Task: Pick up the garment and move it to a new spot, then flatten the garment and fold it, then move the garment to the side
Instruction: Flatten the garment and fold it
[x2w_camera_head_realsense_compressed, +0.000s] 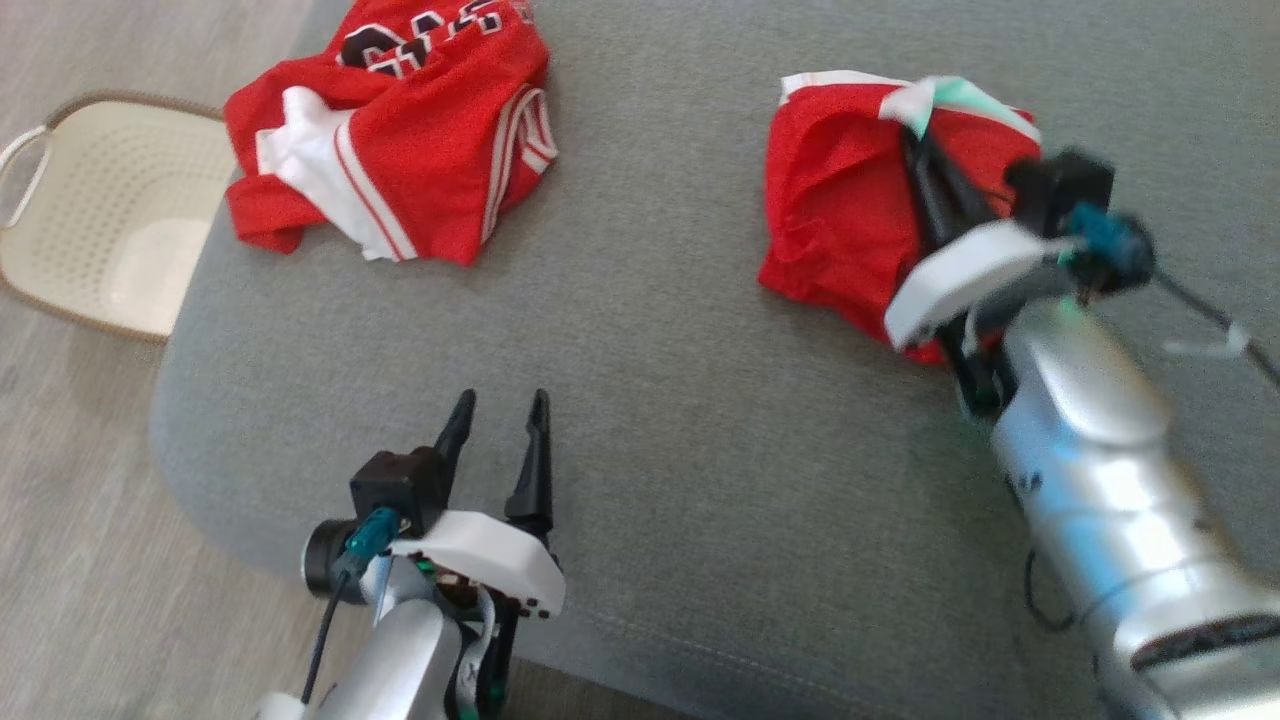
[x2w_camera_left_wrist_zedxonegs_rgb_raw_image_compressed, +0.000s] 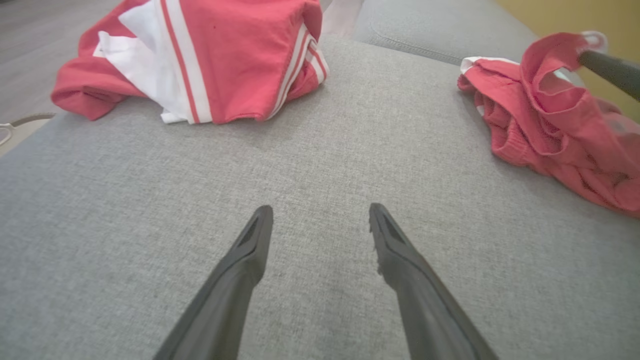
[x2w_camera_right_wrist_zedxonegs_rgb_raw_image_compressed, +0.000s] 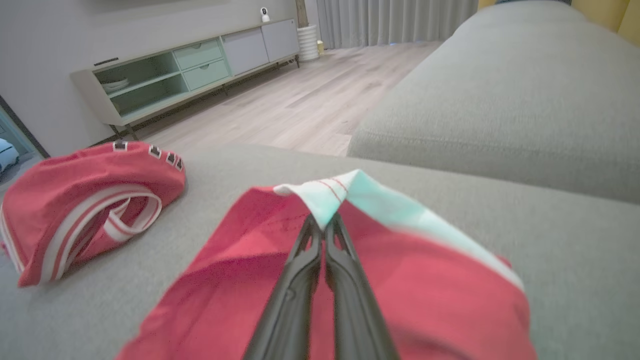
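A crumpled red garment (x2w_camera_head_realsense_compressed: 840, 230) with a white edge lies at the right of the grey cushion (x2w_camera_head_realsense_compressed: 650, 400). My right gripper (x2w_camera_head_realsense_compressed: 915, 135) is shut on that white edge, which is pulled up a little above the rest of the cloth. The right wrist view has the two fingers pressed together at the white hem (x2w_camera_right_wrist_zedxonegs_rgb_raw_image_compressed: 324, 225), with the red cloth (x2w_camera_right_wrist_zedxonegs_rgb_raw_image_compressed: 240, 280) hanging below. In the left wrist view the garment (x2w_camera_left_wrist_zedxonegs_rgb_raw_image_compressed: 540, 125) sits at the right. My left gripper (x2w_camera_head_realsense_compressed: 500, 410) stands open over bare cushion near the front, holding nothing (x2w_camera_left_wrist_zedxonegs_rgb_raw_image_compressed: 321, 215).
A second red jersey (x2w_camera_head_realsense_compressed: 420, 150) with white stripes and lettering lies bunched at the cushion's far left. A cream perforated basket (x2w_camera_head_realsense_compressed: 100, 230) stands on the wooden floor to the left. Another grey cushion (x2w_camera_right_wrist_zedxonegs_rgb_raw_image_compressed: 500, 100) rises beyond the garment.
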